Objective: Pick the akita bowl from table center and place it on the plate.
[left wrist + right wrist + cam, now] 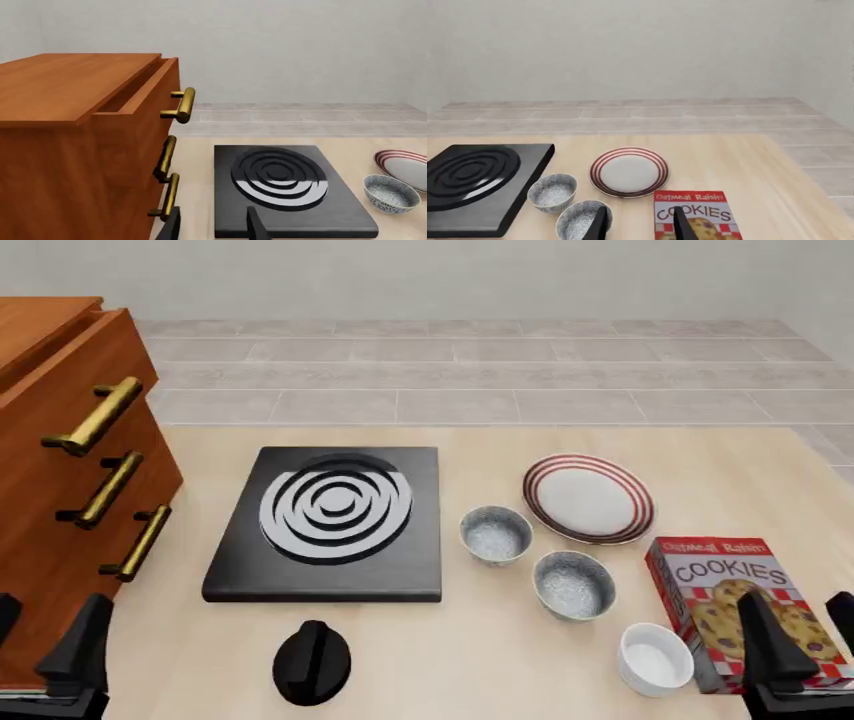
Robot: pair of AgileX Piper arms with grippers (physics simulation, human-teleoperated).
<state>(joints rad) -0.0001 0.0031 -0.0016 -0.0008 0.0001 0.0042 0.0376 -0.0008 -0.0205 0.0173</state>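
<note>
Sitting on the table [441,670] just left of the plate [587,498], the akita bowl [495,534] is well ahead of my right end effector [801,640] and apart from it; both end effectors, left [40,640] too, spread, holding nothing.

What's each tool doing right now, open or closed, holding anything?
Left tool: open, holding nothing.
Right tool: open, holding nothing.

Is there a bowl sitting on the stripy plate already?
No, in the front view the plate has nothing on it, and the akita bowl stands on the table beside it, toward the stove.
</note>
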